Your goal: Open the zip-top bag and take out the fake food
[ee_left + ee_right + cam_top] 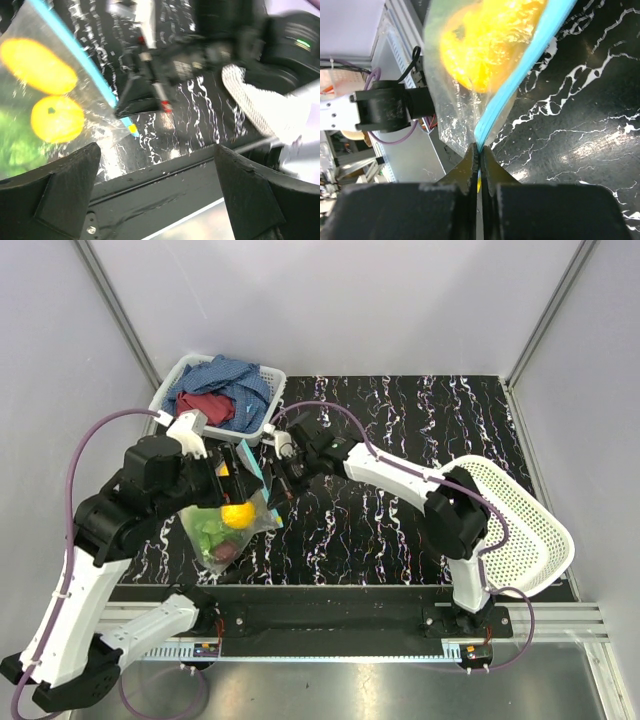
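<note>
The zip-top bag (232, 528) is clear with a teal zip strip (251, 466). It hangs over the left of the black marbled table. Inside are the fake food pieces: a yellow lemon (237, 513), light-green lettuce (209, 531) and a dark purple-red piece (226, 553). My right gripper (275, 476) is shut on the end of the zip strip (517, 80), with a lemon (485, 45) just beyond. My left gripper (160, 170) is open and empty beside the bag (75, 100). Two lemons (57, 119) show through the plastic there. In the top view the left gripper (230, 473) is at the bag's mouth.
A white rectangular basket (262, 418) with blue and red cloths stands at the back left. A white perforated oval basket (520, 525) lies at the right edge and shows in the left wrist view (250, 102). The metal rail (330, 620) runs along the table's near edge.
</note>
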`<state>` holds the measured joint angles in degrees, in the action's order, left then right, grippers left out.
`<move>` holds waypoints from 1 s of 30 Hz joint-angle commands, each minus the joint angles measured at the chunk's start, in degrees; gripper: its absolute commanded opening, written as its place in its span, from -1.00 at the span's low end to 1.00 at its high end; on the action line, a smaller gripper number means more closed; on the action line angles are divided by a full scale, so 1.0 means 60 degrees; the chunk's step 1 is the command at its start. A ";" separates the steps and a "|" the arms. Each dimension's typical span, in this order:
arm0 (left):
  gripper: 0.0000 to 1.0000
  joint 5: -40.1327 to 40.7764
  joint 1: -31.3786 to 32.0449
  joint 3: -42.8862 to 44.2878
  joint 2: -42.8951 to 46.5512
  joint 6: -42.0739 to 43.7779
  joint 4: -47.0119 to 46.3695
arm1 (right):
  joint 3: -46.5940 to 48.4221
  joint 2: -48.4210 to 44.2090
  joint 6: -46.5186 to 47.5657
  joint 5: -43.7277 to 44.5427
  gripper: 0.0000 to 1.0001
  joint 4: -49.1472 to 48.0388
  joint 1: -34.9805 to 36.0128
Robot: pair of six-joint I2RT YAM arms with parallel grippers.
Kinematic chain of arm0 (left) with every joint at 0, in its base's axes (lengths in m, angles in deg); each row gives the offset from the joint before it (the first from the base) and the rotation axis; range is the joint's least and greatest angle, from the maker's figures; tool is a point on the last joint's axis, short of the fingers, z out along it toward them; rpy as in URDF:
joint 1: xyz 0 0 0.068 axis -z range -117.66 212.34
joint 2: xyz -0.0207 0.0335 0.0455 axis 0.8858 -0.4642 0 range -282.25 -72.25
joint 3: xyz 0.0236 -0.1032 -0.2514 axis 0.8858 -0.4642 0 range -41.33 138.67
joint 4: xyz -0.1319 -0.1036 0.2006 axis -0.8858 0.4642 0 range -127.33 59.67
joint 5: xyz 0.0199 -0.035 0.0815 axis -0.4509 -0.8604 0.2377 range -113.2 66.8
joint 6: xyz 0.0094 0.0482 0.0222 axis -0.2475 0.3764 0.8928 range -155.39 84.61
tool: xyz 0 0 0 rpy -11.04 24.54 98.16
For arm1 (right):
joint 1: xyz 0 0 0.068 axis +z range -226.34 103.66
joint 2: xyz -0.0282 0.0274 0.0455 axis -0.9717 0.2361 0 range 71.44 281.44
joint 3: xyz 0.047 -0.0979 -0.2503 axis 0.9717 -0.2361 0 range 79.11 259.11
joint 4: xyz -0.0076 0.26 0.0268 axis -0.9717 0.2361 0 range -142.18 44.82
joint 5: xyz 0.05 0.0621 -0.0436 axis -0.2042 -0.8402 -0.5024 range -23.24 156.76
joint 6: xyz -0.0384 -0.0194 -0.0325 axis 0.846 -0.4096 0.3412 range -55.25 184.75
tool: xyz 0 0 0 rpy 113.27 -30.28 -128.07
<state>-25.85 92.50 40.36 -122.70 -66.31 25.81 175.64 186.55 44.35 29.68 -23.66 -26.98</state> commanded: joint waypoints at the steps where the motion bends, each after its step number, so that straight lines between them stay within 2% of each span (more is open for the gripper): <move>1: 0.87 0.1569 -0.0205 0.0052 -0.0334 -0.1846 0.0489 | 0.0786 -0.0889 0.0778 -0.0178 -1.00 0.0697 0.0034; 4: 0.84 0.1338 -0.0863 -0.0123 -0.0715 -0.2464 0.0902 | 0.0947 -0.1108 0.0837 -0.0148 -1.00 0.0726 0.0035; 7: 0.79 -0.0122 -0.2107 -0.0475 -0.1168 -0.2421 0.0555 | 0.1137 -0.1226 0.1042 -0.0294 -1.00 0.0785 0.0049; 8: 0.79 -0.1274 -0.2821 -0.0577 -0.1287 -0.2362 0.0349 | 0.1153 -0.1298 0.1216 -0.0338 -1.00 0.0771 0.0049; 10: 0.67 -0.2117 -0.3353 -0.0579 -0.1623 -0.2333 -0.0105 | 0.1269 -0.1328 0.1422 -0.0382 -1.00 0.0858 0.0049; 14: 0.66 -0.2180 -0.3458 0.0007 -0.2720 -0.2639 -0.0239 | 0.1548 -0.1358 0.1817 -0.0412 -1.00 0.1019 0.0049; 21: 0.65 -0.2194 -0.3502 -0.0241 -0.3264 -0.4366 -0.0268 | 0.2104 -0.1299 0.2594 -0.0251 -1.00 0.1749 0.0122; 30: 0.59 -0.2472 -0.3487 -0.0094 -0.3880 -0.4705 -0.0137 | 0.3173 -0.0934 0.4308 0.1080 -1.00 0.3609 0.0766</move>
<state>-38.33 71.80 37.82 -145.13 -92.63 26.00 189.60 181.87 63.60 32.01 -7.16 -24.57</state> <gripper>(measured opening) 0.812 0.011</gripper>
